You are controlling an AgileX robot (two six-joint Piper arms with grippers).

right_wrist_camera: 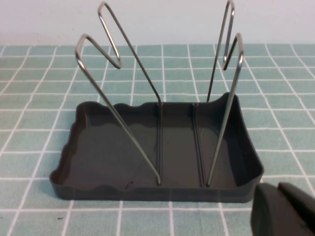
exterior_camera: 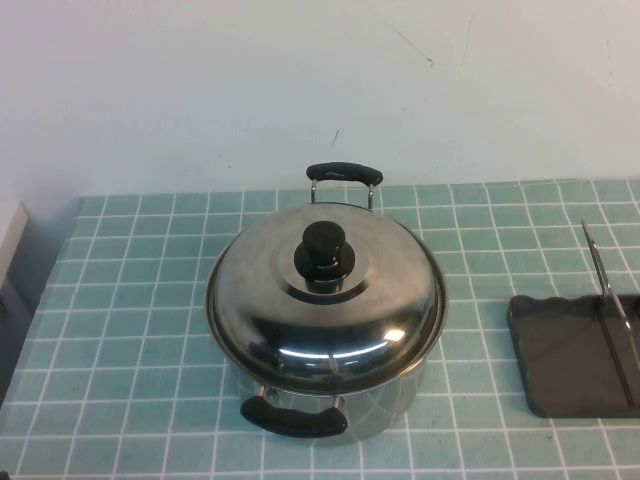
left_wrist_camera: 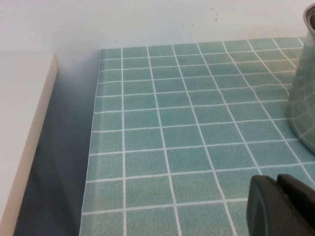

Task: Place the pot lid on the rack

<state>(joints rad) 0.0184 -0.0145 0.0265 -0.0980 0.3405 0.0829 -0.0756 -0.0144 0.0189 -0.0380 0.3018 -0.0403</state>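
Observation:
The shiny domed pot lid [exterior_camera: 330,315] with its black knob [exterior_camera: 323,252] sits closed on the steel pot [exterior_camera: 385,405] at the table's middle. The dark grey rack [exterior_camera: 560,365] with upright wire dividers [exterior_camera: 612,315] stands at the right edge of the high view, apart from the pot. It fills the right wrist view [right_wrist_camera: 123,147], empty. My right gripper [right_wrist_camera: 278,190] is shut and empty just before the rack's near corner. My left gripper [left_wrist_camera: 277,180] is shut and empty, low over the table left of the pot's wall [left_wrist_camera: 305,88]. Neither gripper shows in the high view.
The pot has two black side handles, one at the back [exterior_camera: 344,172] and one at the front [exterior_camera: 292,416]. The green tiled tablecloth [exterior_camera: 130,330] ends at the left, where a white ledge [left_wrist_camera: 24,123] stands beside a gap. A white wall runs behind.

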